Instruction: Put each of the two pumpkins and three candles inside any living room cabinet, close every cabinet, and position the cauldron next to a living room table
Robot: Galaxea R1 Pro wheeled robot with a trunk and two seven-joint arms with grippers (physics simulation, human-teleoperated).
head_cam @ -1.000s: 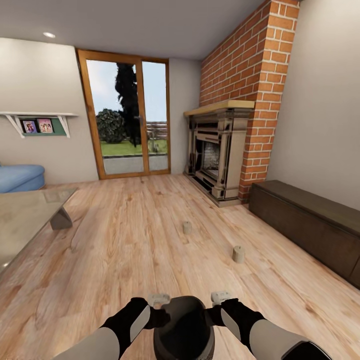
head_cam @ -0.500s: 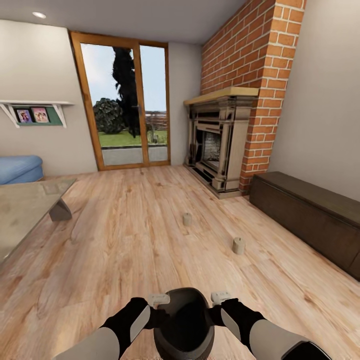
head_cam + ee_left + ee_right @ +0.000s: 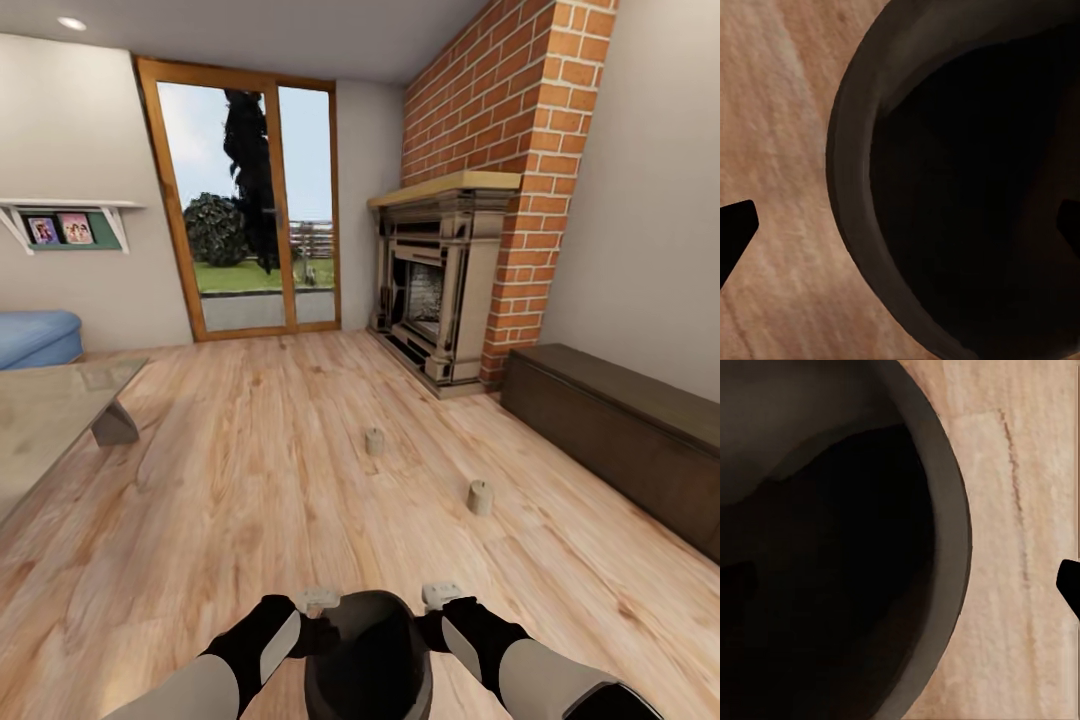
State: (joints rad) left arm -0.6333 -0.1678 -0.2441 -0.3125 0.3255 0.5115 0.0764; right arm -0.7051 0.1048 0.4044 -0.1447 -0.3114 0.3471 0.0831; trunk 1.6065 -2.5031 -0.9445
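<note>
A: Where's the cauldron [image 3: 368,655]?
B: Between the left hand [image 3: 318,602] and right hand [image 3: 440,597], each gripping its rim, above the floor [image 3: 250,480].
A: Anything ahead?
B: Two candles [image 3: 375,441] [image 3: 480,497] stand on open floor; cabinet [image 3: 620,430] along the right wall, glass surface [image 3: 50,420] left.

No text, label, brand, number or sign can be read anywhere. The two small framed pictures [image 3: 60,229] on the wall shelf [image 3: 70,206] show blurred figures only, with no lettering that can be made out.
</note>
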